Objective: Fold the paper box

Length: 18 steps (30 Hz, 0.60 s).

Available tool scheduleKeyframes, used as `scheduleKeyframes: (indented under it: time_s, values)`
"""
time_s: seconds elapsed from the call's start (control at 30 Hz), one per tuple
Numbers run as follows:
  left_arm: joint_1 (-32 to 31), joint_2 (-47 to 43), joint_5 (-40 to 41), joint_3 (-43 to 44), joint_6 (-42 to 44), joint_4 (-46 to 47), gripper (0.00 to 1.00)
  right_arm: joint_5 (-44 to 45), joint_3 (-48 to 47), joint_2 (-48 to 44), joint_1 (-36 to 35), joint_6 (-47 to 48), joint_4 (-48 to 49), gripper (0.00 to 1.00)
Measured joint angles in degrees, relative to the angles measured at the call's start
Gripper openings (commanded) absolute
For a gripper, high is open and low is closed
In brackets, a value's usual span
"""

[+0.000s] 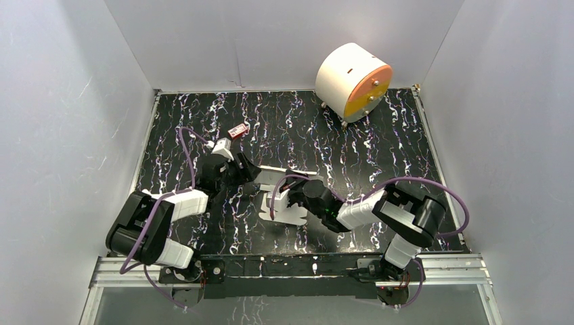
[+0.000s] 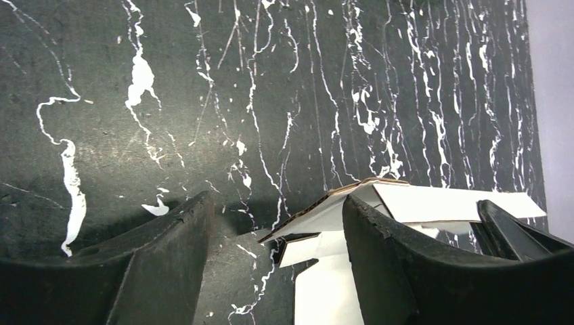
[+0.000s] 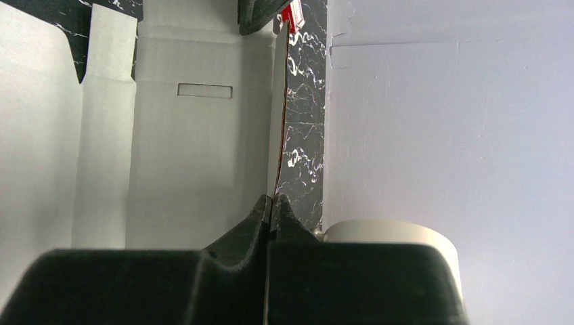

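Note:
The paper box [image 1: 290, 215] is a white die-cut cardboard sheet, partly folded, lying mid-table between the two arms. My right gripper [image 1: 293, 197] is shut on the thin edge of an upright panel; in the right wrist view the jaws [image 3: 272, 200] pinch that edge, with the slotted sheet [image 3: 196, 149] to their left. My left gripper [image 1: 252, 173] stands open at the box's far left corner. In the left wrist view a raised flap [image 2: 433, 202] leans against the inner side of the right finger [image 2: 399, 264], and its corner reaches into the gap [image 2: 277, 203].
A big white cylinder with an orange face [image 1: 353, 81] stands at the back right, also seen low in the right wrist view [image 3: 392, 233]. A tiny red item [image 1: 237, 131] lies behind the left arm. White walls enclose the black marbled table [image 1: 379, 156].

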State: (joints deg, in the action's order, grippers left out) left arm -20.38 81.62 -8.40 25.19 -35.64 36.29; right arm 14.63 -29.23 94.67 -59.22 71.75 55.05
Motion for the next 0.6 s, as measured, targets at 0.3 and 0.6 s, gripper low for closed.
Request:
scheduleKeyframes:
  time_s: [0.3, 0.6]
  values:
    - [0.09, 0.28, 2.38, 0.74, -0.15, -2.43, 0.67, -0.09, 0.15, -0.57, 0.02, -0.87, -1.18, 0.0]
    - [1.25, -3.96, 2.84, 0.7, -2.78, -3.02, 0.71, -0.26, 0.15, -1.11, 0.0, -0.79, -1.6, 0.0]
